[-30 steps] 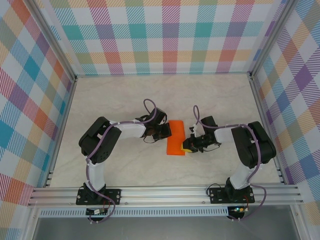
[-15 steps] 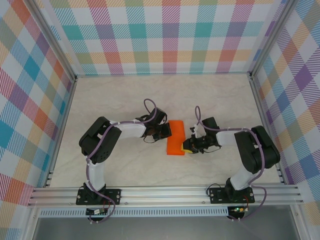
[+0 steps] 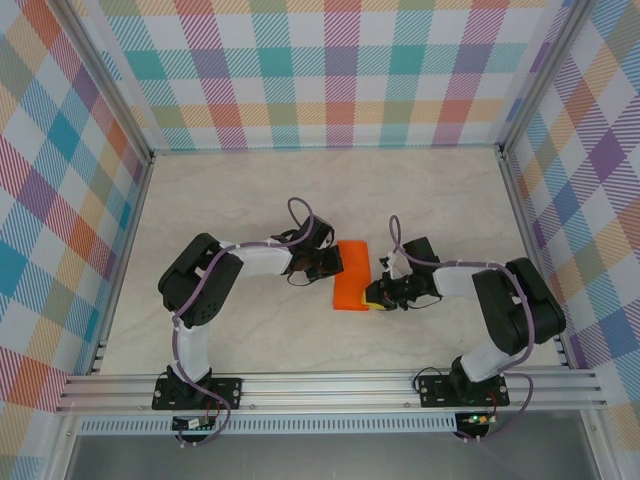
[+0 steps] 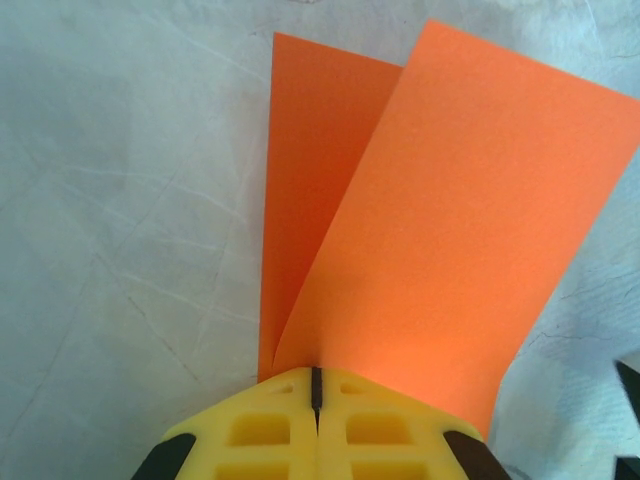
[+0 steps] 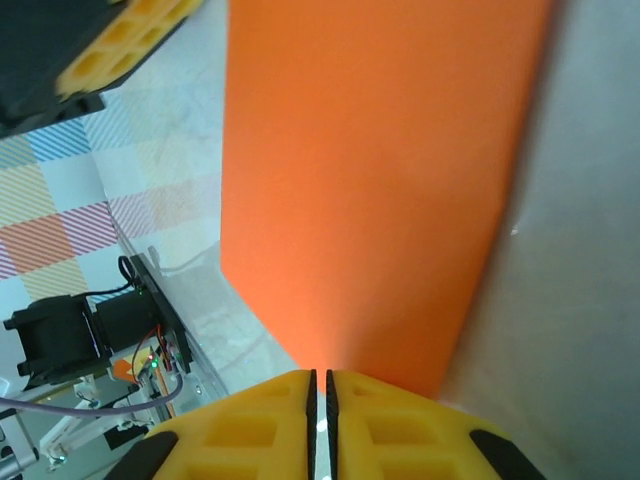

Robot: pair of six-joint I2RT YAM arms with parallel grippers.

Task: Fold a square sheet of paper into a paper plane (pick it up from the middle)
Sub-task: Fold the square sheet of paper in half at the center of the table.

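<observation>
**Both grippers at the folded orange sheet, mid-table**

The thin bright orange sheet of paper [image 3: 351, 277] lies folded into a narrow rectangle near the middle of the pale marbled table [image 3: 250, 190], long side running near to far, between the two arms.

The left gripper [image 3: 328, 263] sits at the sheet's left edge, toward the far end. In the left wrist view its yellow fingers [image 4: 260, 425] are pressed fully together, with only a dark seam between them. The paper comes out from that seam, so the jaws are clamped on it. Beyond the tips the two layers splay apart: the upper flap lifts and swings to the right, and the lower one lies flat on the table.

The right gripper [image 3: 377, 297] is at the sheet's near right corner. In the right wrist view its yellow fingers [image 5: 250, 420] stand almost together, with a thin slit of light between them. The orange paper's edge runs down to meet the fingertips right at that slit. Whether the jaws actually pinch the paper or merely touch it cannot be told.
</observation>
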